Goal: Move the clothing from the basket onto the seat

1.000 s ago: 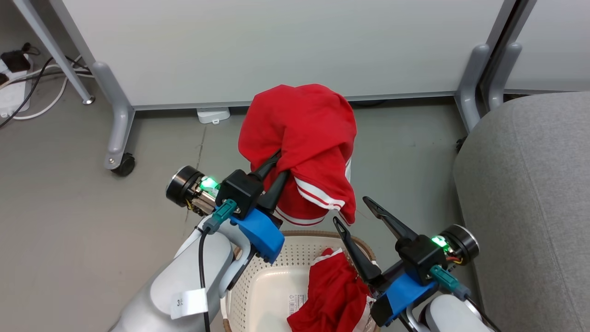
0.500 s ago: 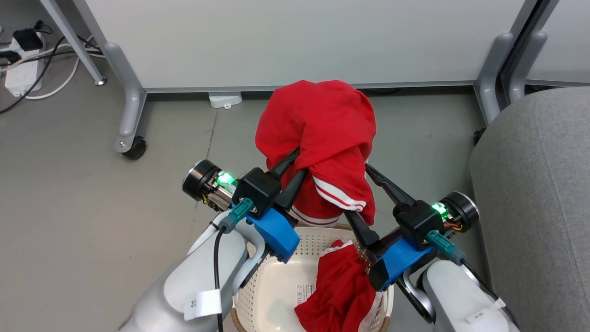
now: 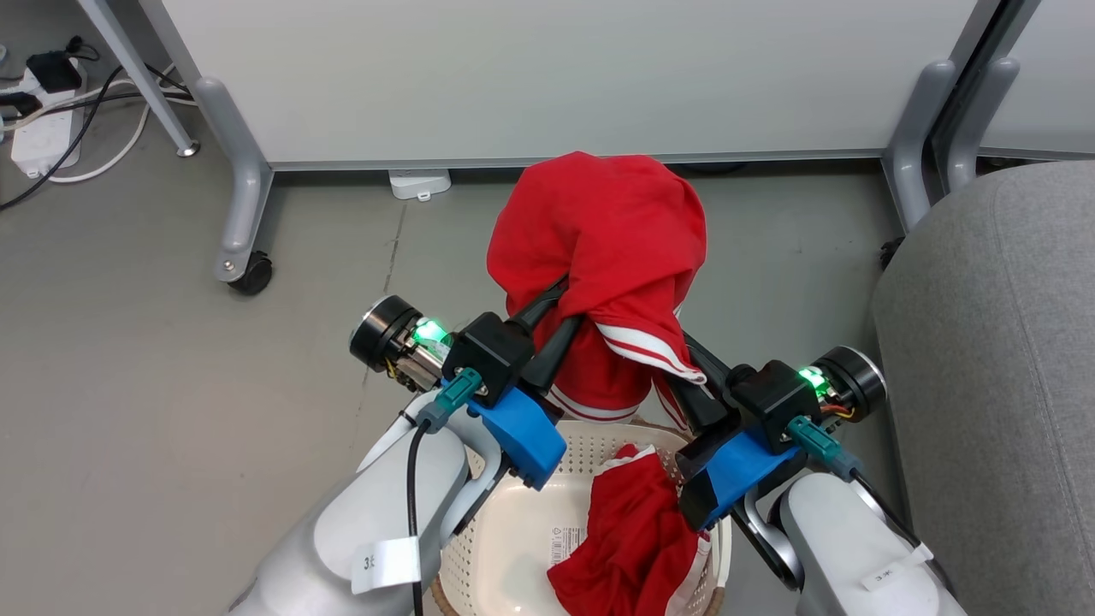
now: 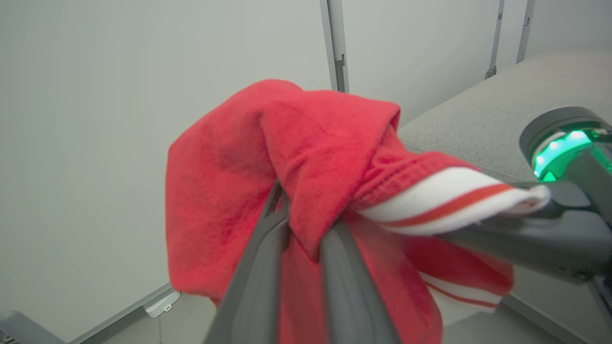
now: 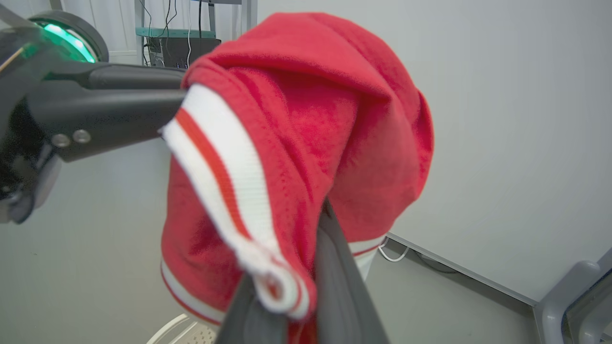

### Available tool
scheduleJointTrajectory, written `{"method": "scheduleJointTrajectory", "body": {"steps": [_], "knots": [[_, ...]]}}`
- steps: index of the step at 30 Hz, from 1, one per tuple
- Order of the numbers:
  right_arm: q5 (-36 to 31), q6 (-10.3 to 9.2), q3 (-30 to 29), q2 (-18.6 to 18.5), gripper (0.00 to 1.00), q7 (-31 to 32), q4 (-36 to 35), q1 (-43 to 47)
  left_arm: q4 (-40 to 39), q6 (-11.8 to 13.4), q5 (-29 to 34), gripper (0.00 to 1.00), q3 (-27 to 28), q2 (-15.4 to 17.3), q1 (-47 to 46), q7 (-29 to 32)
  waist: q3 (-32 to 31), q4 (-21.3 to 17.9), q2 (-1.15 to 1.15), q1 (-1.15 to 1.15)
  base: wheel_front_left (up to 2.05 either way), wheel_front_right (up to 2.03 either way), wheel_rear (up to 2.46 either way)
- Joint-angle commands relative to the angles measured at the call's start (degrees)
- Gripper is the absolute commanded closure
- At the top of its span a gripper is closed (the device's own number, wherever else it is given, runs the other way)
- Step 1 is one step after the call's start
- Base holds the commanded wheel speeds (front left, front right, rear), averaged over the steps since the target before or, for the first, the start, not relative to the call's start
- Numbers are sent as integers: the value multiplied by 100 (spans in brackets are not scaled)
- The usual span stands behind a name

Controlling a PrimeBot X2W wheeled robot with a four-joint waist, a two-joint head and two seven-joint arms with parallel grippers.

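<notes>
1. The left gripper (image 3: 569,301) is clenched on the lifted garment (image 3: 607,231), a bright red piece with white stripes. In the left wrist view, a fold of red fabric is pinched between its two dark fingers (image 4: 253,286).
2. The right gripper (image 3: 691,359) is closed on the same garment at its white-striped hem. In the right wrist view, the end of the hem lies over one of that gripper's fingers (image 5: 339,286).
3. The lifted garment hangs in the air between the two grippers, bunched over their fingertips. It is above the far rim of the basket (image 3: 590,441) and not touching it.
4. The basket is cream-white perforated plastic with a brown rim and stands on the grey floor (image 3: 171,411), near the left edge of the seat (image 3: 992,359).
5. A second garment (image 3: 637,530), also red with white trim, lies crumpled inside the basket against its right wall. A paper label (image 3: 560,543) shows on the bare basket bottom just left of it.
6. The seat is a large grey woven cushion at the right. The lifted garment is left of its rounded edge and apart from it.
7. Beyond the garment stands a white partition panel (image 3: 513,77) on grey legs, one of them ending in a black caster (image 3: 254,275). A power strip (image 3: 34,141) with cables lies on the floor at the far left.
</notes>
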Motion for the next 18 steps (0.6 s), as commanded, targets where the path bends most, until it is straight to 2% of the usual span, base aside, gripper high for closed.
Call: {"method": "scheduleJointTrajectory", "body": {"steps": [1, 18], "knots": [[12, 1, 7, 20, 100, -20, -21, -81, 15, -5, 26, 100, 41, -11, -77, -28, -1, -6, 0, 0, 0, 0, 0], [41, 1, -47, 33, 100, -20, -61, 5, 36, -44, 89, 100, 103, -28, 6, -28, -22, -25, 0, 0, 0, 0, 0]]}}
